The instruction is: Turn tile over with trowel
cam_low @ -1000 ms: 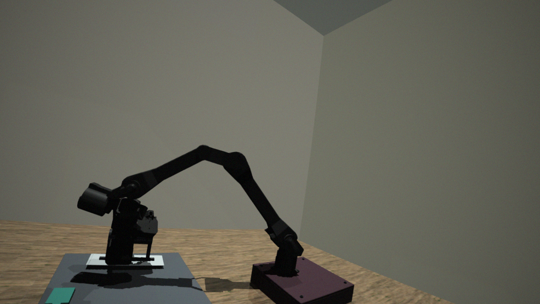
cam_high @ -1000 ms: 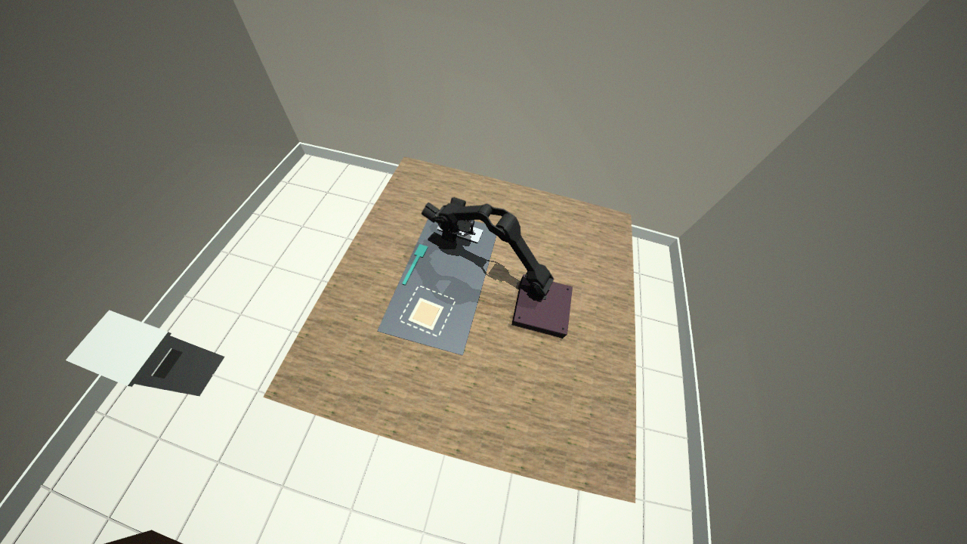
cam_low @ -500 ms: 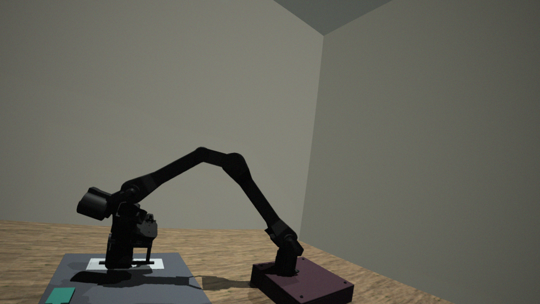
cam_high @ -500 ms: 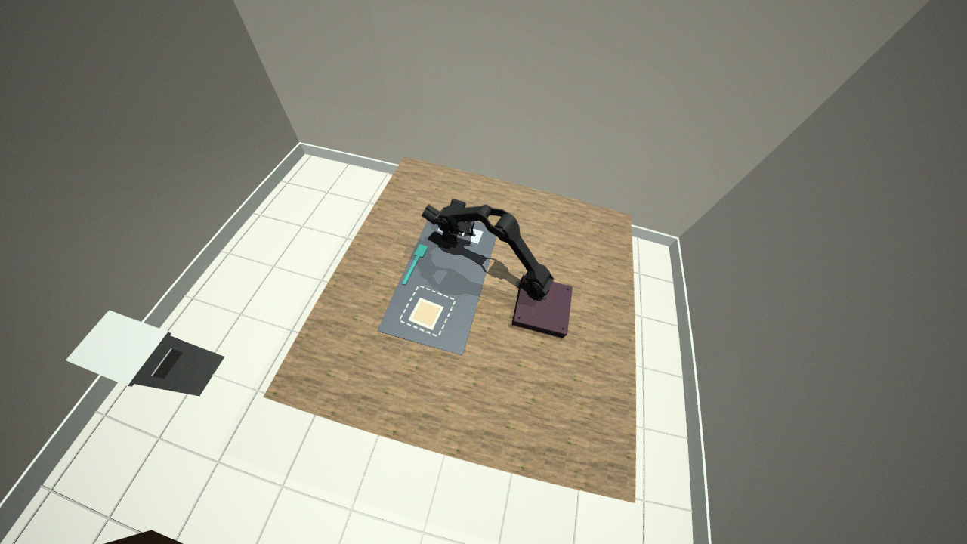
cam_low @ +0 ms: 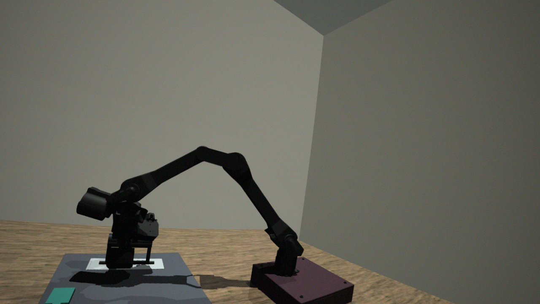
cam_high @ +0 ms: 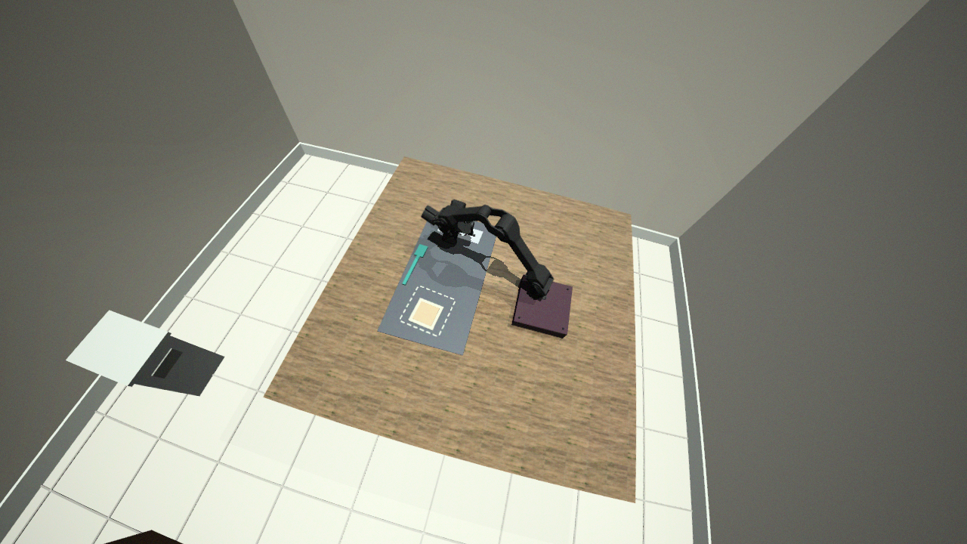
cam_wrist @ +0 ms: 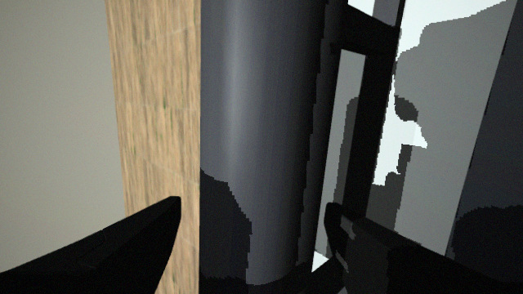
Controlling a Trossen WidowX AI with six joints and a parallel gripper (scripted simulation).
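A cream square tile (cam_high: 426,313) with a paler border lies inside the dashed outline on the grey mat (cam_high: 466,319) (cam_low: 173,264); I cannot tell which side is marked. The small teal trowel (cam_high: 414,264) (cam_low: 60,295) lies on the mat, and its blade shows at the lower left in the exterior view. A larger trowel with a pale blade (cam_high: 477,235) (cam_low: 157,263) and a thick grey handle (cam_wrist: 261,102) rests at the mat's far end. My gripper (cam_high: 447,238) (cam_low: 120,261) (cam_wrist: 254,209) is open, its fingers on either side of that handle with gaps.
The arm's purple base block (cam_high: 548,314) (cam_low: 309,278) stands on the wooden table (cam_high: 541,406) (cam_low: 211,242) (cam_wrist: 155,102), right of the mat in the top view. The arm arches from it to the mat's far end. The larger trowel's black frame (cam_wrist: 368,122) stands beside my right finger in the wrist view.
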